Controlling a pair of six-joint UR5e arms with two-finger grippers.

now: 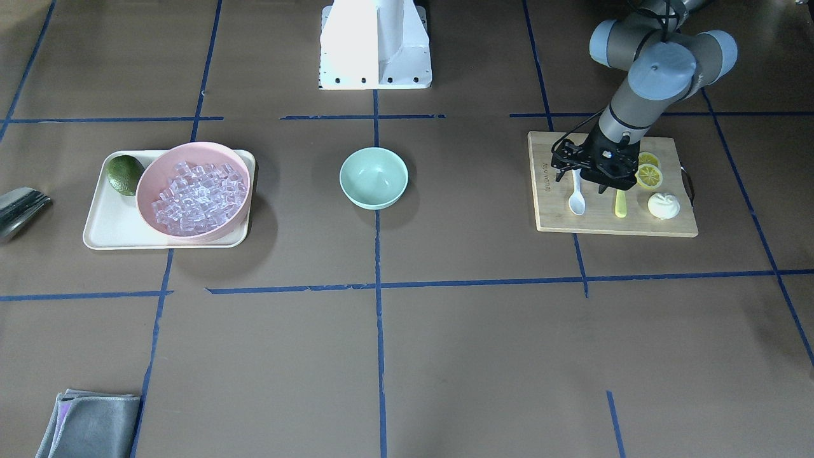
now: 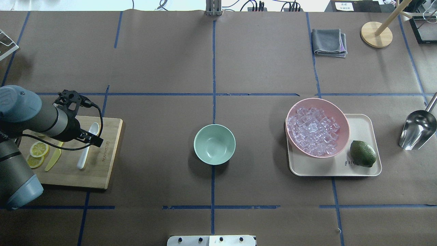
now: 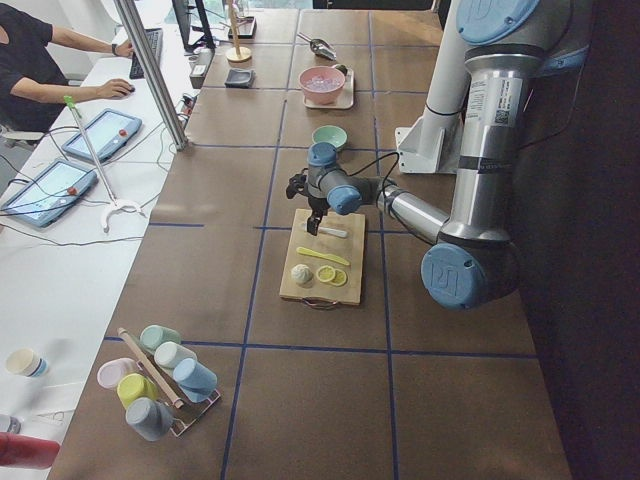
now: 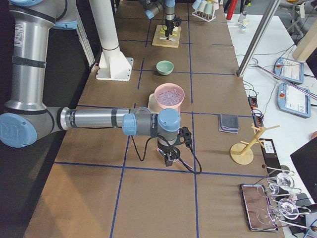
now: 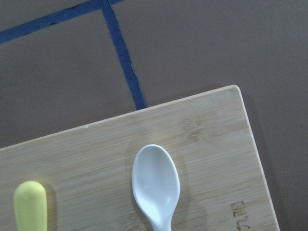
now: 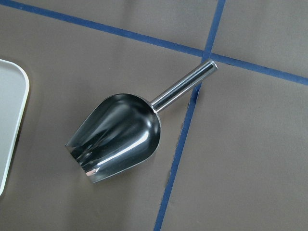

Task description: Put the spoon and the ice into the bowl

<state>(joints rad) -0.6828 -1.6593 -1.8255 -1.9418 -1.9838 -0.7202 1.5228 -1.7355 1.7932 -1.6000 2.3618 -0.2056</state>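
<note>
1. The left gripper [image 1: 582, 180] is hanging just above the board [image 1: 553, 219], over the spoon's handle. Its jaws are looking parted, one to each side of the handle, gripping nothing. The spoon [image 1: 577, 202] is lying flat on the board, not yet lifted.
2. The handle is slim and is lying flush on the wood. Fingers closing too high would likely be skating over it, and fingers coming in too low would be jamming on the board. A pinch far off the middle could be letting the scoop end swing down during the carry.
3. The knife [image 1: 620, 205] is lying just beside the spoon and roughly parallel to it. A skewed or wide approach risks nudging it or taking it by mistake.
4. The bowl [image 1: 374, 202] is sitting empty mid-table, well apart from both board and tray [image 1: 108, 229]. It looks small and light, so a spoon let go from high up could be bouncing out or tipping the rim.
5. The ice [image 1: 197, 200] is sitting heaped in the pink bowl [image 1: 147, 184] on the tray, with none in the bowl. The cubes look slick and could be spilling during transfer.
6. Farthest out, the scoop [image 6: 115, 139] is lying on the table, with the right gripper [image 4: 168, 157] hovering over it. That gripper is parted. The polished round handle could be rolling or slipping in a weak pinch.
</note>
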